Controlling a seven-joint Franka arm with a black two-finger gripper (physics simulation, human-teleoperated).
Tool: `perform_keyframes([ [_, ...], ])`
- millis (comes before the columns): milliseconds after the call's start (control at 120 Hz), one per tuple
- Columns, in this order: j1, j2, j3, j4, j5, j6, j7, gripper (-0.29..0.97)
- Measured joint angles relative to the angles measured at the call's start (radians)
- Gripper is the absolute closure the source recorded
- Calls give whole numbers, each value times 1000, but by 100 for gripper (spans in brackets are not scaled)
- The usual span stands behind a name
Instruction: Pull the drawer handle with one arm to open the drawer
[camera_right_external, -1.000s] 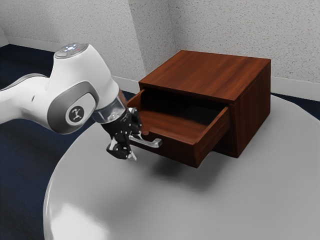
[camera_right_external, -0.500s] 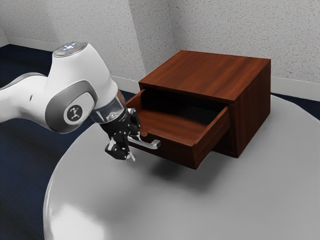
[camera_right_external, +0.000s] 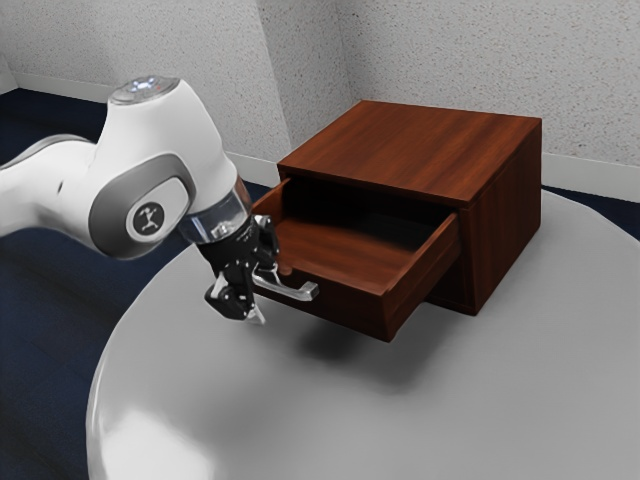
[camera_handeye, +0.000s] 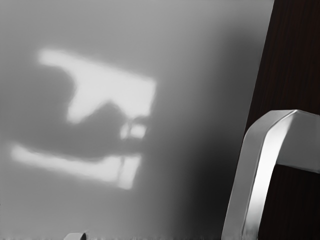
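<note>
1. Exterior view: the pincer (camera_right_external: 243, 296) is seen open at the drawer handle (camera_right_external: 292, 289), hooking it. One finger is hooked at the end of the bar nearer the arm (camera_right_external: 140, 190), with the other well clear of it.
2. The drawer (camera_right_external: 350, 262) is seen partly drawn out of the cabinet (camera_right_external: 430, 150), which stands toward the far edge of the round surface (camera_right_external: 400, 420). The drawer's front faces the edge at the exterior view's left, where the arm comes in.
3. The grasp is judged to be set across the bar so that a pull along the drawer's run is passed on without slipping. The hand is angled downward, which puts the wrist clear of the wood.
4. The task is judged to be well under way, though how much travel is left cannot be told.
5. The overall layout is given by the exterior view: the cabinet, the dark opening and the arm's posture.
6. Close detail is given by the wrist view. The handle's bent metal corner (camera_handeye: 265, 170) is shown standing off the dark drawer front (camera_handeye: 295, 60). A shadow (camera_handeye: 75, 130) is cast on the grey surface (camera_handeye: 200, 40) beneath, so the front is judged to hang above the surface rather than rest on it.
</note>
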Motion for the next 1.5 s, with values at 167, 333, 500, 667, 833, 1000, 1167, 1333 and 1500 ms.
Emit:
perform_keyframes([
  [167, -3, -1, -2, 8, 0, -10, 4, 32],
  [333, -4, -6, -16, 24, 1, -28, 7, 33],
  [500, -3, -18, -18, 25, 0, -47, 10, 40],
  [667, -4, -29, -30, 49, 0, -64, 10, 44],
  [833, -5, -31, -49, 79, 1, -89, 9, 49],
  [1000, -5, -23, -83, 186, 0, -138, -8, 36],
  [1167, -7, 0, -122, 315, 0, -216, -11, 18],
  [1333, 53, 117, -38, 485, -5, -271, 371, 9],
  [1500, 166, 153, -103, 499, -3, -333, 717, 6],
])
